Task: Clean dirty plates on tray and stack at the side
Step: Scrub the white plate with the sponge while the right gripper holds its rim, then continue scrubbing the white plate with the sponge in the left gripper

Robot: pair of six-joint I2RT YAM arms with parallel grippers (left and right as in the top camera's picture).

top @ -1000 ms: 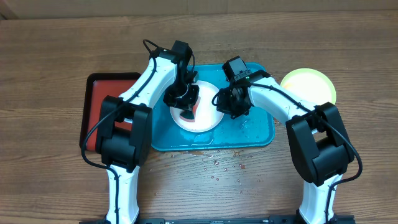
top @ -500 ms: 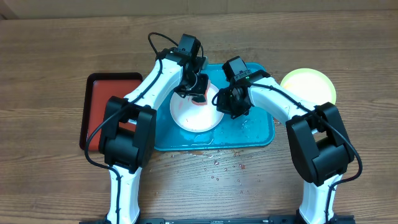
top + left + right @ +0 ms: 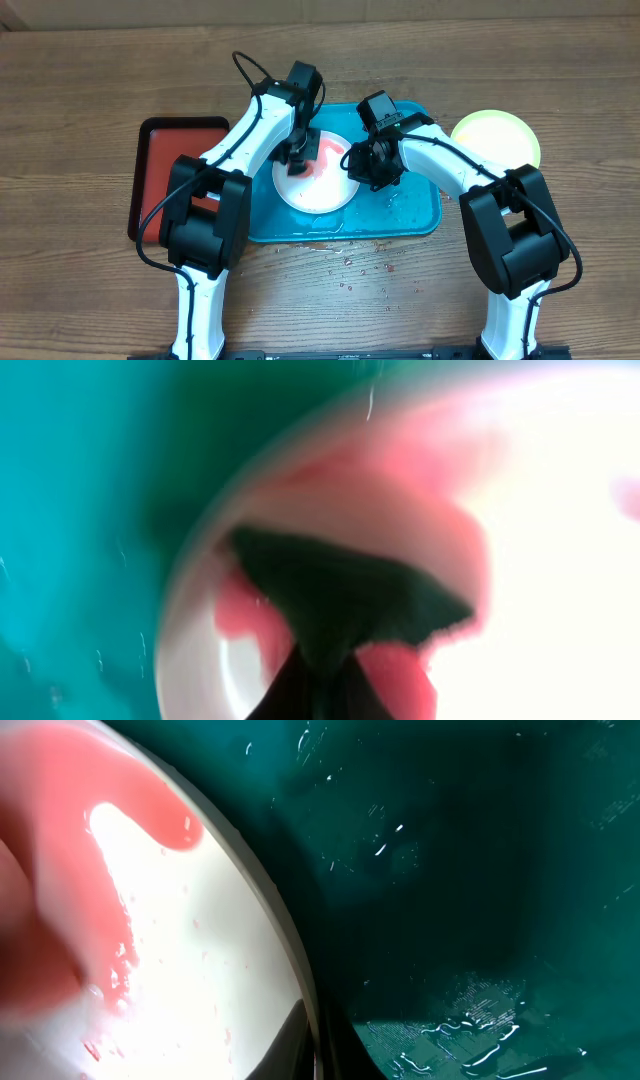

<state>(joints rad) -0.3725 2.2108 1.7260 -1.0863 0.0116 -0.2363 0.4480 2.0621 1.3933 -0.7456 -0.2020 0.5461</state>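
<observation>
The white plate (image 3: 318, 188) lies in the turquoise tray (image 3: 412, 218), with red smears over its far half. My left gripper (image 3: 298, 160) is shut on a dark green wiping pad (image 3: 340, 595), which presses on the white plate (image 3: 560, 510) near its far-left rim amid the red smears. My right gripper (image 3: 358, 166) is shut on the white plate's right rim; the right wrist view shows its fingers (image 3: 290, 1045) either side of the rim of the plate (image 3: 200, 950). The yellow-green plate (image 3: 495, 140) lies on the table right of the tray. The pale blue plate is out of view.
A red tray with a black rim (image 3: 160, 160) lies left of the turquoise tray. The turquoise tray floor (image 3: 480, 870) is wet, with water drops (image 3: 480, 1015) near the plate. Small red specks and drops (image 3: 350, 262) dot the wooden table in front of the tray.
My left gripper swept with the pad from the plate's left part to its far right rim, then back left. The red smear has spread over the far side. The right arm has not moved.
</observation>
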